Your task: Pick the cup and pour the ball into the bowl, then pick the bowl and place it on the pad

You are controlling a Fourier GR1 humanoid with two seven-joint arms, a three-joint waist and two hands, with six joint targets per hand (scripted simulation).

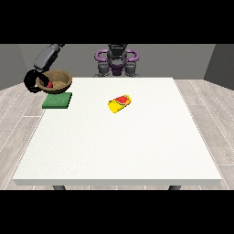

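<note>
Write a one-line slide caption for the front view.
Robot hand at the view's left holds the brown bowl above the green pad; the yellow cup lies tipped mid-table.

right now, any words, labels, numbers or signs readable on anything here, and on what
None can be read.
Yellow cup, lying on its side: a red patch shows at its mouth, no lettering.
Brown bowl, green pad, white table: plain, no markings.
</note>
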